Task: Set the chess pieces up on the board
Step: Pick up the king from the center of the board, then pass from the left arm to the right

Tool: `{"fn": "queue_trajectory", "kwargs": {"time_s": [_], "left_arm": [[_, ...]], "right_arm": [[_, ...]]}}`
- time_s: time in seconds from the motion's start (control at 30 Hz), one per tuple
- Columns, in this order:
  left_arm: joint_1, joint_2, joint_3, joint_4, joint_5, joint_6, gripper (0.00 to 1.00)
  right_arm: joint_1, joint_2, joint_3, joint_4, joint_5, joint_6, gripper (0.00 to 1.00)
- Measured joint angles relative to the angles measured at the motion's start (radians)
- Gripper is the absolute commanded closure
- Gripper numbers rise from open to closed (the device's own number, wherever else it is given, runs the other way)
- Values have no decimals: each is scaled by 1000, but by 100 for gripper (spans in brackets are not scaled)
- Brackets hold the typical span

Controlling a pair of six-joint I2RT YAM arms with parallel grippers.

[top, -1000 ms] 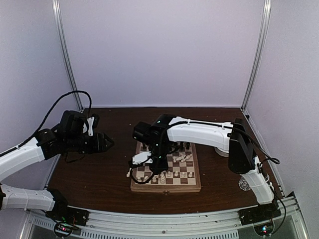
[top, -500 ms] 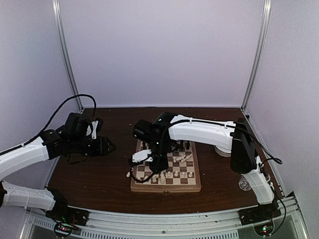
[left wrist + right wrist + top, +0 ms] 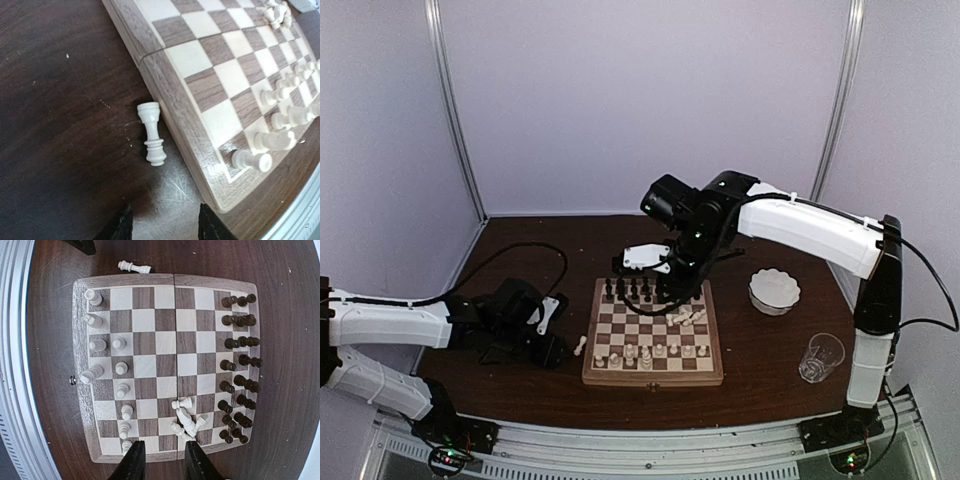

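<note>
1. Left gripper: jaws apart, nothing between them, low over the table. A white piece lies just in front of the tips, and the board's edge is close on the right.
2. Just ahead of those jaws, a lying white piece is on its side on the table. It is off the board and close beside the tan border. Can't tell if it touches.
3. Ahead and to the right of the left jaws is the board corner, with cream pieces standing on the edge squares.
4. Right gripper: jaws apart and empty, held high above the board, with the tips over one side border.
5. Directly ahead of the right jaws, toppled white pieces lie in a small heap across the squares, touching each other.
6. Left of the right jaws, upright white pieces stand in two columns with gaps. A small metal clasp sits on the outer edge there.
7. Right of the right jaws, dark pieces stand packed in two columns.
8. The centre squares beyond the heap are bare light and dark brown checks.
9. Well apart from both jaws, on the table beside the board, are a white scalloped bowl and a clear glass.
</note>
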Motion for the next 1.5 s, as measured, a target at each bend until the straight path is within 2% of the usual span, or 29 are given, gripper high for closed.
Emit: {"fn": "queue_trajectory", "kwargs": {"time_s": [0.2,0.6,0.87,1.07,1.23,1.37,1.5], "left_arm": [[-32,154,12,34,-49,42,56],[-33,291,91,75,-98,77,64],[-33,343,113,100,-130,93,85],[-33,310,123,58,-135,105,87],[-32,92,214,-86,-122,129,87],[-32,20,373,-123,-7,139,87],[-32,88,512,-147,159,129,87]], "right_arm": [[-35,-30,-43,23,0,5,69],[-36,-53,-100,53,0,8,69],[-37,-54,-100,56,0,8,69],[-48,-55,-100,56,-29,16,67],[-114,-85,-109,55,-219,9,59],[-171,-127,-110,51,-377,-35,51],[-171,-153,-74,16,-409,-159,49]]}}
